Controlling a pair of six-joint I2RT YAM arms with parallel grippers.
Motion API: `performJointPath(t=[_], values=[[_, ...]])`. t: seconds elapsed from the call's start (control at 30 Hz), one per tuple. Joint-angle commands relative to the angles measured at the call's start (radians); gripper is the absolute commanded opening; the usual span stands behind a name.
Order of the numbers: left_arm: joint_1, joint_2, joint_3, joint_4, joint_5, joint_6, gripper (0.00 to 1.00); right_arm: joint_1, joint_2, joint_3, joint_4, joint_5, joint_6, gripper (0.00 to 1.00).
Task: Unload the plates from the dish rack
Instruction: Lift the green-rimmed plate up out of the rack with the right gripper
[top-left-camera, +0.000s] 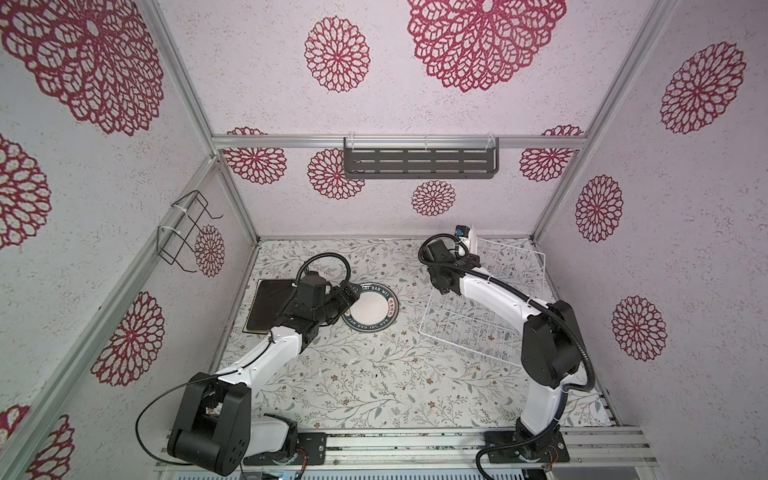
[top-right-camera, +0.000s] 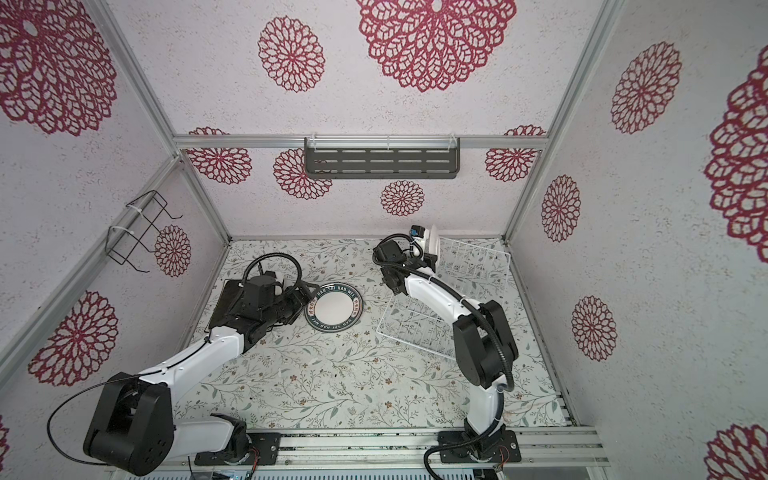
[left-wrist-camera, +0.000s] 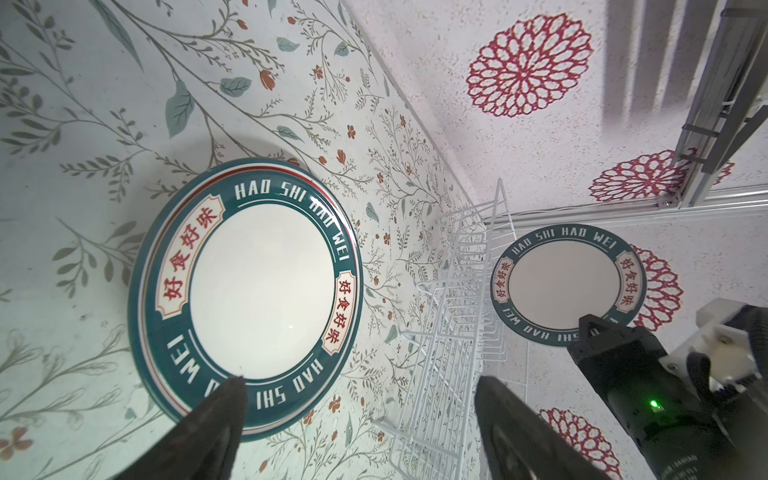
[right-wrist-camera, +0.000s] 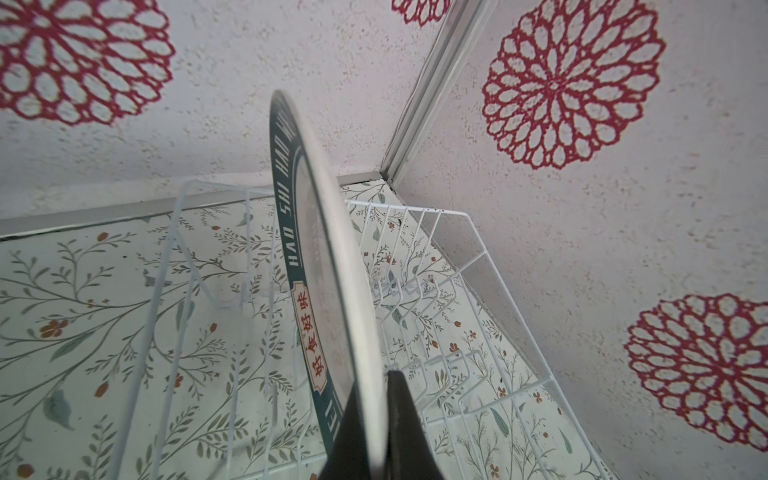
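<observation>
The white wire dish rack (top-left-camera: 505, 291) (right-wrist-camera: 457, 249) stands at the right of the table. My right gripper (top-left-camera: 467, 254) (right-wrist-camera: 372, 415) is shut on the rim of a round teal-rimmed plate (right-wrist-camera: 328, 266) (top-right-camera: 434, 241), held on edge above the rack's far left corner; the same plate (left-wrist-camera: 567, 286) shows in the left wrist view. A second round plate (top-left-camera: 371, 307) (left-wrist-camera: 245, 295) with a lettered teal rim lies flat on the table. My left gripper (top-left-camera: 349, 297) (left-wrist-camera: 361, 399) stands open beside it, holding nothing. A square black plate (top-left-camera: 268, 307) lies flat under the left arm.
A dark grey slotted shelf (top-left-camera: 419, 162) hangs on the back wall. A small black wire holder (top-left-camera: 183, 232) is fixed to the left wall. Aluminium frame posts line the corners. The right arm's elbow (top-left-camera: 548, 345) hangs over the rack's near end.
</observation>
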Motion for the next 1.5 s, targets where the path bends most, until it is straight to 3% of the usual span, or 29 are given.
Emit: performJointPath(t=[0.0, 0.43, 0.77, 1.1, 1.3, 1.47], values=[[-0.007, -0.020, 0.009, 0.001, -0.016, 0.005, 0.90, 0.014, -0.108, -0.018, 0.084, 0.073, -0.039, 0.00], [-0.021, -0.012, 0.044, -0.010, -0.008, 0.007, 0.90, 0.090, -0.288, -0.151, 0.268, 0.079, -0.140, 0.00], [-0.032, 0.009, 0.040, 0.047, 0.009, -0.019, 0.90, 0.132, -0.380, -0.218, 0.348, 0.014, -0.184, 0.00], [-0.035, 0.001, 0.018, 0.117, 0.032, -0.043, 0.91, 0.142, -0.493, -0.292, 0.353, -0.247, -0.024, 0.00], [-0.035, 0.045, 0.032, 0.207, 0.127, -0.073, 0.91, 0.142, -0.560, -0.380, 0.450, -0.446, 0.061, 0.00], [-0.041, 0.068, 0.030, 0.240, 0.135, -0.091, 0.91, 0.142, -0.582, -0.411, 0.472, -0.543, 0.136, 0.00]])
